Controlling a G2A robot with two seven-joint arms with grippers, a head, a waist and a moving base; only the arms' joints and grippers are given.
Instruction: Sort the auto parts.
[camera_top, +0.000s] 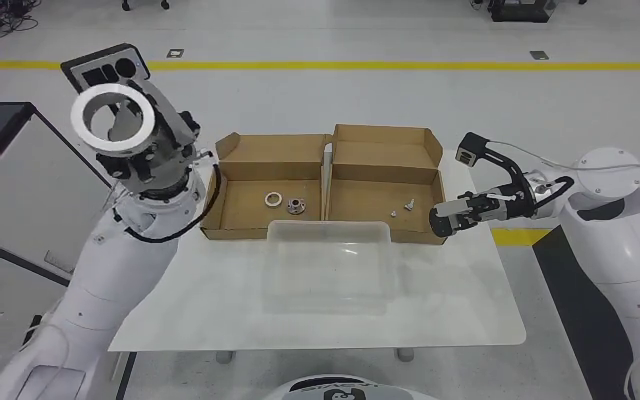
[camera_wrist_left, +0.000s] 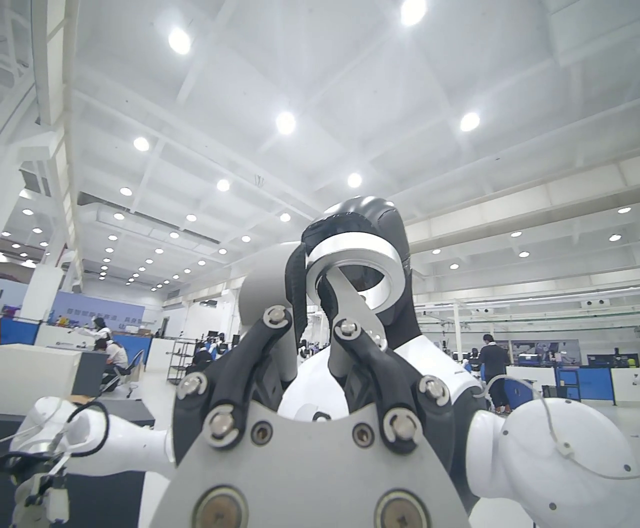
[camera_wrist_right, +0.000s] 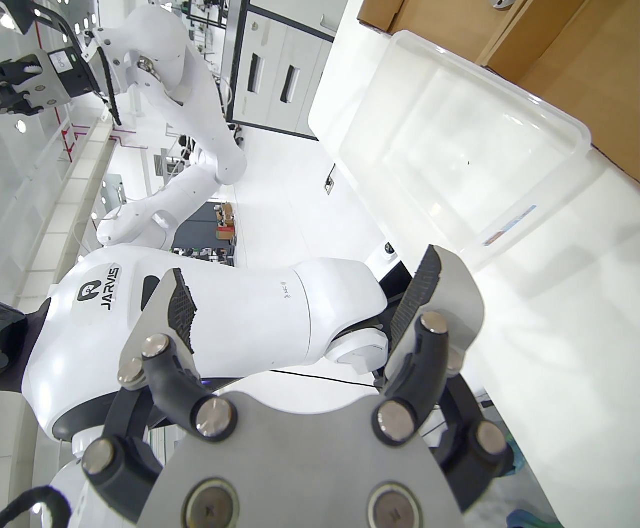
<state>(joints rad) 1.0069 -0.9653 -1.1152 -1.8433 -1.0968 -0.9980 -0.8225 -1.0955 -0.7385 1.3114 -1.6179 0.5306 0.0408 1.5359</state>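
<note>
Well, the big metal ring (camera_top: 112, 115) was held high in the air, out by the left end of the cardboard boxes (camera_top: 380, 140); the left gripper (camera_wrist_left: 320, 292) was clenched on its rim, one finger inside the hole and one outside. Down on the table (camera_top: 470, 300) the two boxes stood side by side; the left one held a small washer (camera_top: 271, 197) and a gear-like piece (camera_top: 296, 206) close together; the right one held a couple of small bolts (camera_top: 402, 208). Just in front of the boxes stood the clear plastic tub (camera_top: 325, 262). Over on the other side, the right gripper (camera_wrist_right: 305, 290) hung by the right end of the boxes, fingers spread apart and carrying nothing. By my reckoning the sorting was well along: round parts on one side, bolts on the other; the ring looked like the piece left to place, likely in with the round parts.
</note>
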